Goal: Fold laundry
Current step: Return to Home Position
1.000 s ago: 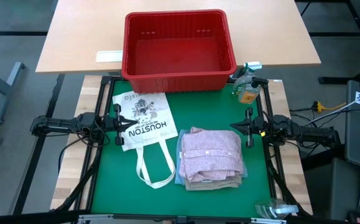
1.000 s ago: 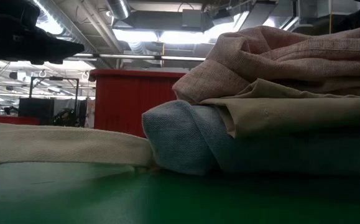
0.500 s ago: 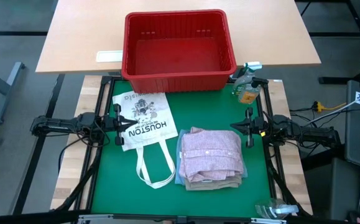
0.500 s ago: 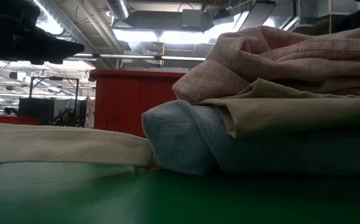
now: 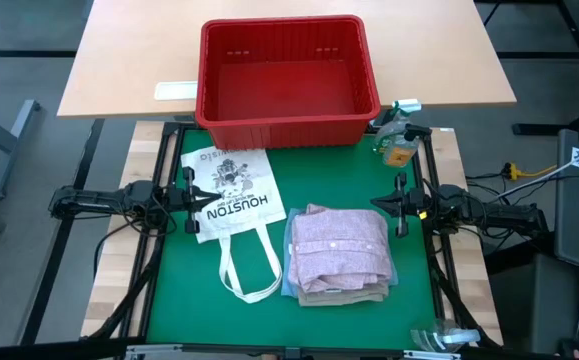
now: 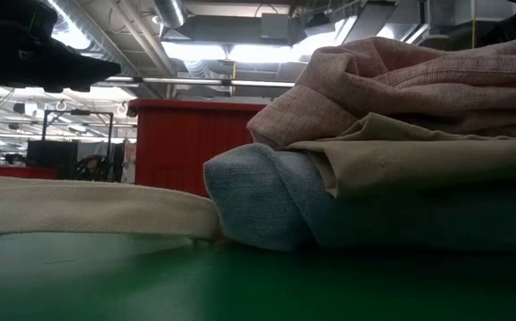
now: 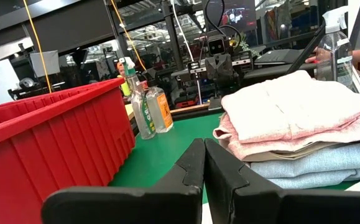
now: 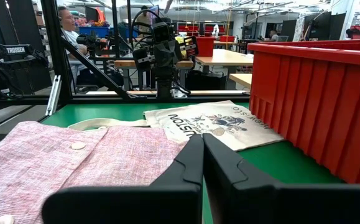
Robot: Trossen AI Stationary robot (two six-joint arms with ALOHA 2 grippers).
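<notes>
The laundry sits folded in one stack (image 5: 337, 255) on the green mat's near right part. A pink-mauve buttoned shirt (image 5: 339, 245) lies on top, a tan cloth (image 6: 418, 160) under it and light blue jeans (image 6: 266, 201) at the bottom, resting on the mat. My left gripper (image 5: 205, 197) hovers shut at the mat's left edge, pointing level toward the right. My right gripper (image 5: 373, 205) hovers shut at the right edge, pointing level toward the left. Neither touches the stack.
A red plastic basket (image 5: 287, 80) stands at the mat's far edge. A cream tote bag (image 5: 231, 205) printed HOUSTON lies flat left of the stack, its handles toward the near edge. Spray bottles (image 5: 397, 135) stand at the far right corner. A person sits beyond the table (image 8: 68, 22).
</notes>
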